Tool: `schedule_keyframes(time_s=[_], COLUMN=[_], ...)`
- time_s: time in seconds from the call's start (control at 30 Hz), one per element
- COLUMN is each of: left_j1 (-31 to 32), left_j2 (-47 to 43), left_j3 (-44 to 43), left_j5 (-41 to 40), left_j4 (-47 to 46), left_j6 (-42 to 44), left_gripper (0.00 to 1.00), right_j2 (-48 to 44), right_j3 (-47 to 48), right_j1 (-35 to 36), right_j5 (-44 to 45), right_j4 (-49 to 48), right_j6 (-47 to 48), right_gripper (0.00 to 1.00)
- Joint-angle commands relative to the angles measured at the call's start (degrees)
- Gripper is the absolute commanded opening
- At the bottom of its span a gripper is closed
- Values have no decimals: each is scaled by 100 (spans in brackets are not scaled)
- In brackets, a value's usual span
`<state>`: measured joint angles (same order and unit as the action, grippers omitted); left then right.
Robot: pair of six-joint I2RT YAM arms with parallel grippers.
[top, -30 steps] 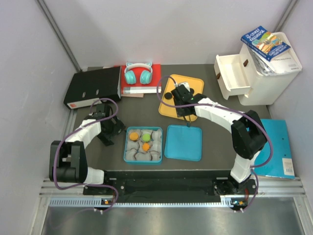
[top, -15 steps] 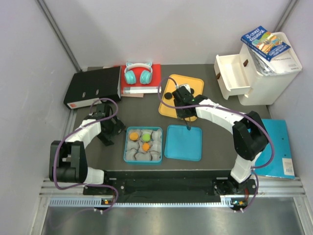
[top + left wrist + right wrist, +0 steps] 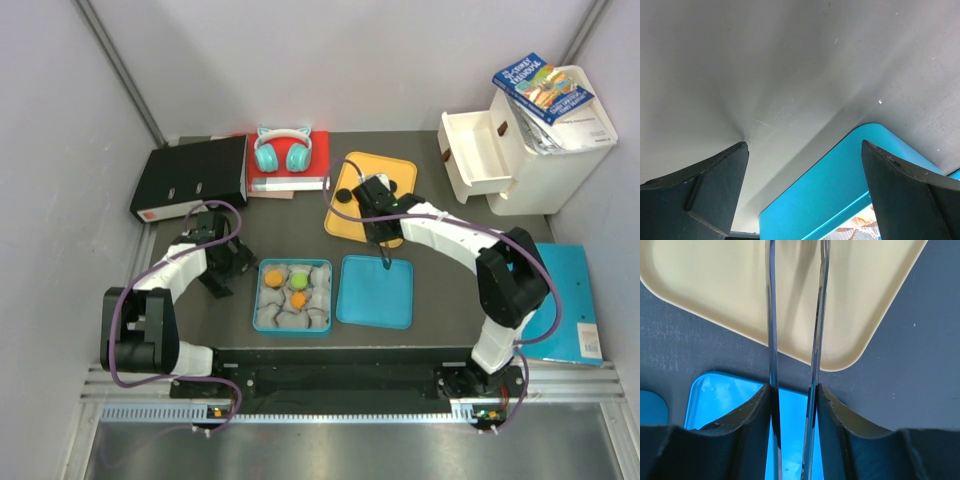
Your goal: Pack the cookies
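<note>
A blue box (image 3: 258,296) holds grey-white paper cups with orange cookies (image 3: 271,273) and one green cookie (image 3: 298,264). A black cookie (image 3: 345,197) lies on the yellow tray (image 3: 362,170). My right gripper (image 3: 381,225) is shut on metal tweezers (image 3: 386,255) over the tray's near edge and the blue lid (image 3: 375,291). In the right wrist view the gripper (image 3: 794,390) clamps the two tweezer blades (image 3: 771,315); their tips are out of frame. My left gripper (image 3: 226,266) is open and empty beside the box's left side. In its wrist view (image 3: 804,144) the box corner (image 3: 840,190) lies between the jaws.
A black binder (image 3: 190,177) and a red book with teal headphones (image 3: 281,150) stand at the back left. A white drawer unit (image 3: 530,140) with a book on top is at the back right. A blue folder (image 3: 565,300) lies at the right.
My right gripper with the tweezers has shifted slightly toward the near side. The left arm has not moved.
</note>
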<state>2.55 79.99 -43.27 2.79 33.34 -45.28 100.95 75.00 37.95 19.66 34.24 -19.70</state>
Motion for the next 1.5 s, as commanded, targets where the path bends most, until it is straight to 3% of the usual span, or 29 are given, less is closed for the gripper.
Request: schedule_keyframes(time_s=[0.0, 0.43, 0.67, 1.03, 1.47], left_j1=[-35, -35, -35, -35, -26], left_j2=[-167, -141, -141, -97, -115], left_j3=[46, -41, -68, -94, -15], left_j5=[11, -50, -103, -112, -103], left_j4=[-74, -12, 6, 14, -30], left_j6=[-8, -8, -25, -43, -43], left_gripper=[98, 98, 98, 98, 99], right_j2=[-619, -2226, -3299, -3371, -3318], right_j3=[137, 24, -750, -1005, -1339], right_j1=[-60, 519, 1897, 3305, 3657], right_j5=[91, -23, -349, -121, -138], right_j4=[74, 400, 284, 900, 1120], right_j6=[-42, 142, 397, -218, -622], right_gripper=[31, 28, 27, 27, 26])
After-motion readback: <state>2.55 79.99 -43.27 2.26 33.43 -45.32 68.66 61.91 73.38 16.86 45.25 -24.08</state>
